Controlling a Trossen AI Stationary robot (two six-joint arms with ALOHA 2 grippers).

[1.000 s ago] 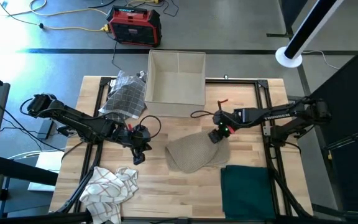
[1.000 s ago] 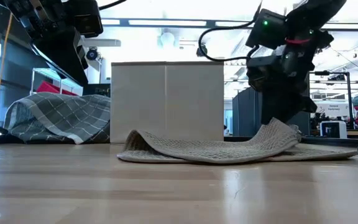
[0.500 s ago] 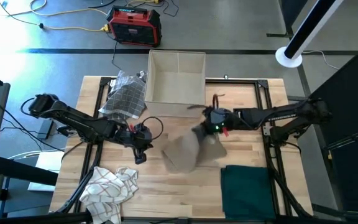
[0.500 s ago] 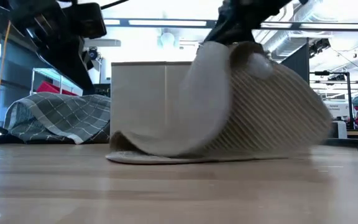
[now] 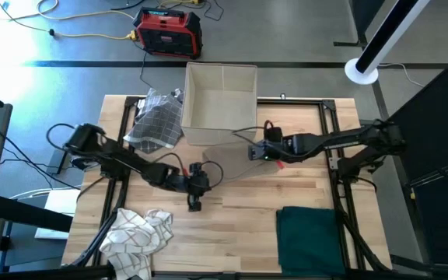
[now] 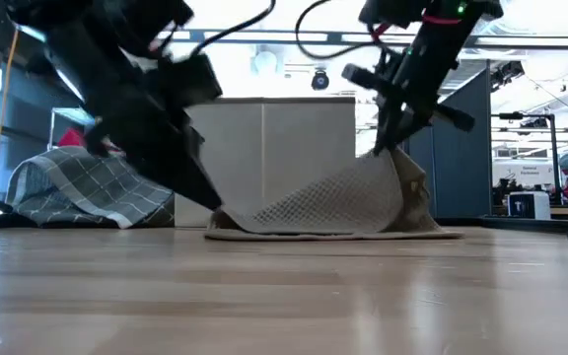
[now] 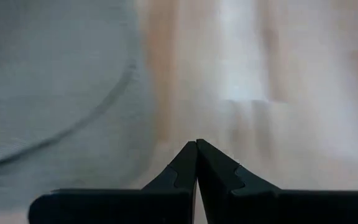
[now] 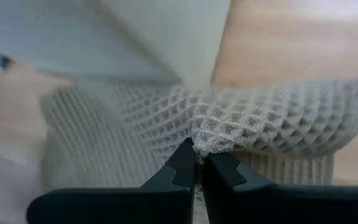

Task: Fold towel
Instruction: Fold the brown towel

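While the right gripper [image 5: 253, 152] is pinching a fold of it with fingers pressed together, the beige waffle-weave towel [image 6: 348, 202] is lying at the middle of the worktop [image 5: 239, 225], just in front of the open cardboard box [image 5: 222, 93] at the far edge. Its gripped edge is being held up off the wood, and the rest is sloping down to a flat hem. The right wrist view is showing the raised honeycomb weave bunched at the fingertips [image 8: 185, 163], detail that the overhead view is not giving. The low view is showing the cloth's tent-like rise, while from above the towel is appearing only as a pale patch. The left gripper [image 5: 194, 204] is sitting low over bare wood just beside the towel's near left part, its jaws closed on nothing, as its wrist view is showing. Four cloths are lying on the worktop: this towel, a grey plaid cloth [image 5: 156, 118] at the far left, a white checked cloth [image 5: 137, 233] at the near left corner, and a dark green folded cloth [image 5: 309, 233] at the near right.
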